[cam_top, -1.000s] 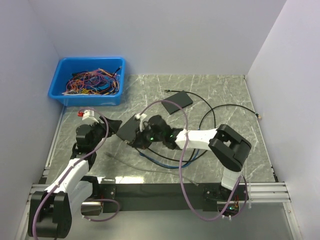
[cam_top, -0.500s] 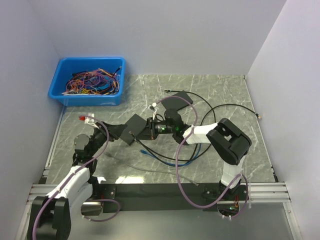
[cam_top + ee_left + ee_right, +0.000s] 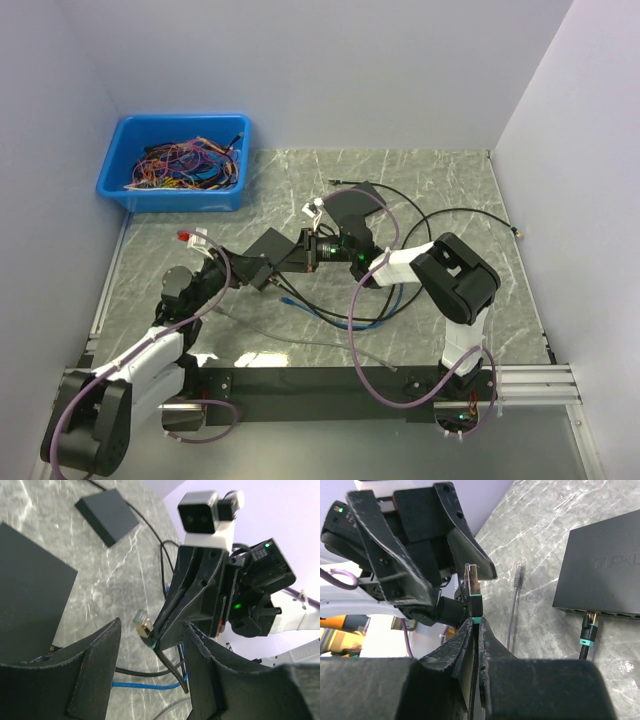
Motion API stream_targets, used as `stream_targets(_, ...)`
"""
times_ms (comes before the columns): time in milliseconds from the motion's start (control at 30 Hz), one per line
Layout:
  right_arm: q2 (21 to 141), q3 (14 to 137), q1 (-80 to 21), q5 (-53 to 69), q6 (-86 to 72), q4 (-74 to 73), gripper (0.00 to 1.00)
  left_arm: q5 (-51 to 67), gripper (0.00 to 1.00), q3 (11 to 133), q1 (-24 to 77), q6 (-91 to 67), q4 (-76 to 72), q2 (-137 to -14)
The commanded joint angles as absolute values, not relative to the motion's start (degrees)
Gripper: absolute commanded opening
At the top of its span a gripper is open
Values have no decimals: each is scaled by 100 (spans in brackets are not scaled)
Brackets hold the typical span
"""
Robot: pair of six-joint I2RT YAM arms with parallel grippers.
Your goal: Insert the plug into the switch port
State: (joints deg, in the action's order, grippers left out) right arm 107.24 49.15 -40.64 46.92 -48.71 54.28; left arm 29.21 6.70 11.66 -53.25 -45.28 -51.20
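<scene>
Right tool: your right tool (image 3: 476, 625) is pinched almost closed on the plug (image 3: 472, 587). It grips at the teal band, and the clear tip stands free past the fingertips.
Plug axis: in the right wrist view the plug runs from 6 to 12 o'clock with its tip at 12. It is aimed at the left tool, not at the switch.
Left tool: your left tool (image 3: 151, 627) faces the plug tip from close by. Its jaws are well apart and hold nothing.
Switch: the switch (image 3: 605, 565) lies flat on the counter (image 3: 545, 525) at about 3 o'clock from the plug, near but not touching. Its port row is on the edge facing 6 o'clock.
Ports: the port at the 9 o'clock end already holds a banded cable (image 3: 587, 630). The ports toward 3 o'clock look free, but they are too dark to be sure.
Coming move: the right arm holds the plug but the left is the arm to use next. You will likely need to close the left jaws on the tip and then open the right tool to hand the plug over.
Hazard: a loose connector (image 3: 518, 574) lies on the counter between the plug and the switch and could snag.
</scene>
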Motion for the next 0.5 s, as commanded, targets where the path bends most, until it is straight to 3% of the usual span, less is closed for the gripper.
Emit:
stream_targets(0,10767,4869,-4025,4843,-5019,5924,0,2708,57,729,1335,-5265,-4922,-5264)
stream_targets(200,10793,4878,-4017,4878,-5045,5941,0,2496,49,817,1511,-5256,-4940,-5379)
stream_targets(467,10758,4860,-4017,4834,-4913,5757,0,2312,22,914,1564,-5212,-4764,-5396)
